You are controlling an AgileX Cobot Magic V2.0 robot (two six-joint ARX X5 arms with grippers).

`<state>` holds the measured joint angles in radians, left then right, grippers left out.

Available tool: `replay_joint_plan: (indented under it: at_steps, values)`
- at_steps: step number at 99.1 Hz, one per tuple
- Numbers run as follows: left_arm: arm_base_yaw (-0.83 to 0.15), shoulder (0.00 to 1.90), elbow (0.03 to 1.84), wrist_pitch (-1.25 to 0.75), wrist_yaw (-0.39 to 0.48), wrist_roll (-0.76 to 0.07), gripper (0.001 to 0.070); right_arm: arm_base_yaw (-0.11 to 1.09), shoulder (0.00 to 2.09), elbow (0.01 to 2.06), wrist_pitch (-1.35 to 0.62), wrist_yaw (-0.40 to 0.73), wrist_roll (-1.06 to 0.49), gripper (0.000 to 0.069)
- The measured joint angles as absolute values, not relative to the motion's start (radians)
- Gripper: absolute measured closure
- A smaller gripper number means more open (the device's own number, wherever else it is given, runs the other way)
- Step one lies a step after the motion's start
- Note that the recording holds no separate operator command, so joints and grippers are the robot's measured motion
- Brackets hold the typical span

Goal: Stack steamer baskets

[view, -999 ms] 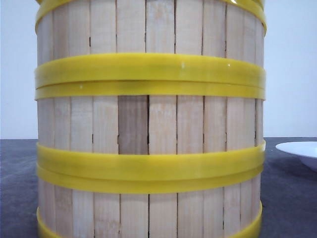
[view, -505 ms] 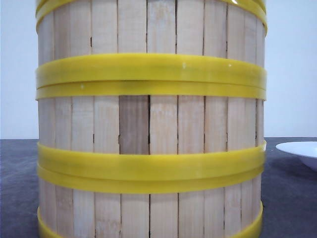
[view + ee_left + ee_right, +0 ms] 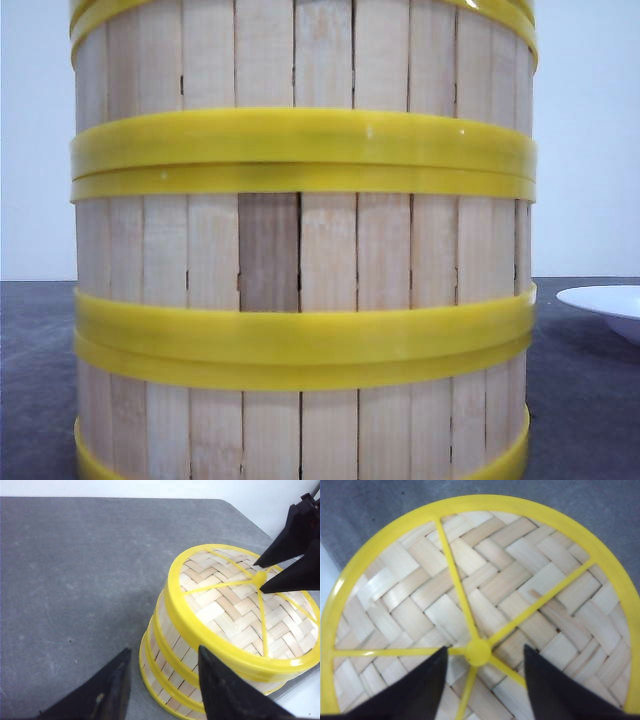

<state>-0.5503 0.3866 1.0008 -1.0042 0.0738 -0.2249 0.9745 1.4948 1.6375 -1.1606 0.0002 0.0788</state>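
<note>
Now the steamer baskets [image 3: 300,250] stand stacked one on another on the grey table [image 3: 75,580], so close to the front camera that their pale slat walls and paired yellow rims fill most of that view; three tiers of slats show there, and one slat in the middle tier is darker than the rest. At about 3 o'clock from the stack in the front view, well apart from it, the edge of a white plate [image 3: 605,300] rests on the table. On top of the stack sits a woven lid [image 3: 240,605] with a yellow rim and yellow spokes that meet at a round hub [image 3: 478,651]. The right gripper [image 3: 480,680] hangs directly above that hub, its two dark fingers [image 3: 415,690] spread apart, one at roughly 8 o'clock and the other at 4 o'clock of the hub in its wrist view; the jaws are released and grasp nothing, and whether the tips touch the weave I cannot tell. From the left wrist camera those same fingers appear at 3 o'clock of the lid, their points just beside the hub. The left gripper [image 3: 160,685] is off the stack, raised above the table to its side, fingers parted and holding nothing, with one fingertip [image 3: 220,680] overlapping the lid's rim in the picture and the other over bare table.
</note>
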Motion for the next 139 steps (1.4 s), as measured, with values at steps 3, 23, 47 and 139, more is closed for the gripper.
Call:
replay_joint_plan:
  at_steps: [3,23,47,139]
  values:
    - [-0.55,0.387,1.001,-1.005,0.074,-0.225,0.0468,0.974,1.495,1.637,-1.161,0.0,0.079,0.036]
    - [-0.55,0.387,1.001,-1.006,0.074,-0.225,0.0468,0.974,1.469,1.697,-1.163,0.066,0.077,0.0351]
    - [-0.55,0.387,1.001,-1.005,0.073,-0.225,0.0468,0.974,1.314,1.833,-1.111,0.242,0.075,0.0351]
    - [-0.55,0.387,1.001,-1.005,0.054,-0.202,0.0469,0.975,0.595,1.099,-1.045,0.553,0.305,0.0346]
